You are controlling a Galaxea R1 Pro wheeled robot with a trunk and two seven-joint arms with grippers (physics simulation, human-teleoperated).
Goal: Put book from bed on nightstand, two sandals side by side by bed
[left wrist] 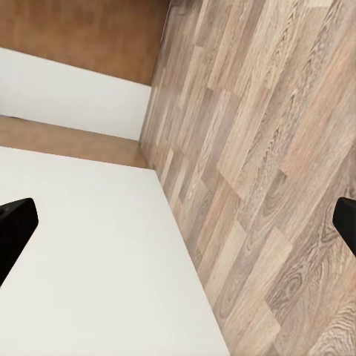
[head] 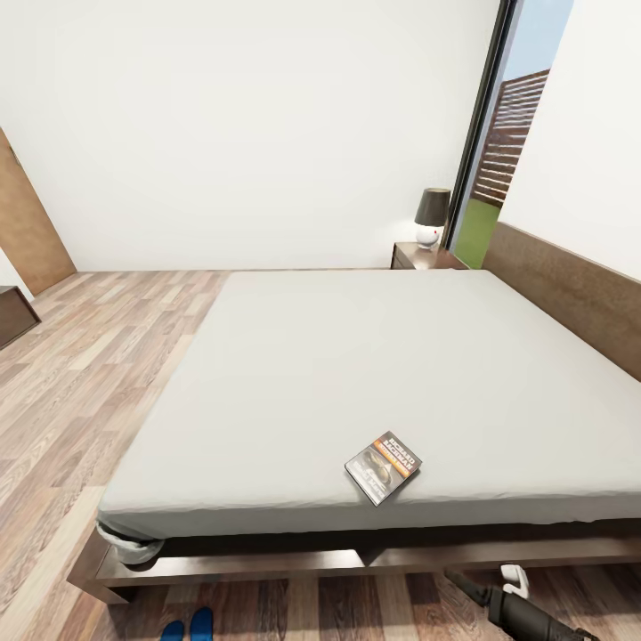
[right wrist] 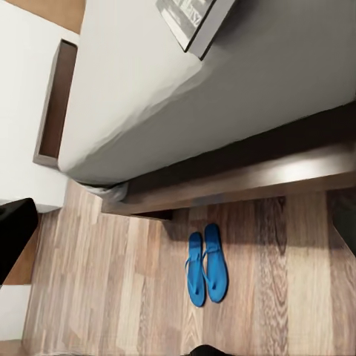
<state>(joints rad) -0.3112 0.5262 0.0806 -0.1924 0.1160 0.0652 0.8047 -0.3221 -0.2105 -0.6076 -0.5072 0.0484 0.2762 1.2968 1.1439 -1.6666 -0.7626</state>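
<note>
The book point(head: 383, 466), dark with an orange band, lies flat on the grey mattress of the bed point(head: 356, 356), close to its near edge. In the right wrist view the book point(right wrist: 189, 18) overhangs nothing and rests near the mattress edge. Two blue sandals point(right wrist: 205, 265) lie side by side on the wood floor beside the bed frame; their tips show in the head view point(head: 189, 628). One nightstand point(head: 425, 257) stands at the far side by the headboard. My right gripper point(right wrist: 178, 230) is open above the floor, holding nothing. My left gripper point(left wrist: 178, 226) is open over bare floor.
A dark-shaded lamp point(head: 432, 216) stands on the nightstand, beside the tall window point(head: 499, 151). The headboard point(head: 570, 294) runs along the right. A wooden door point(head: 27, 223) and a dark cabinet point(head: 13, 313) are at the far left. My right arm point(head: 512, 610) hangs low by the bed frame.
</note>
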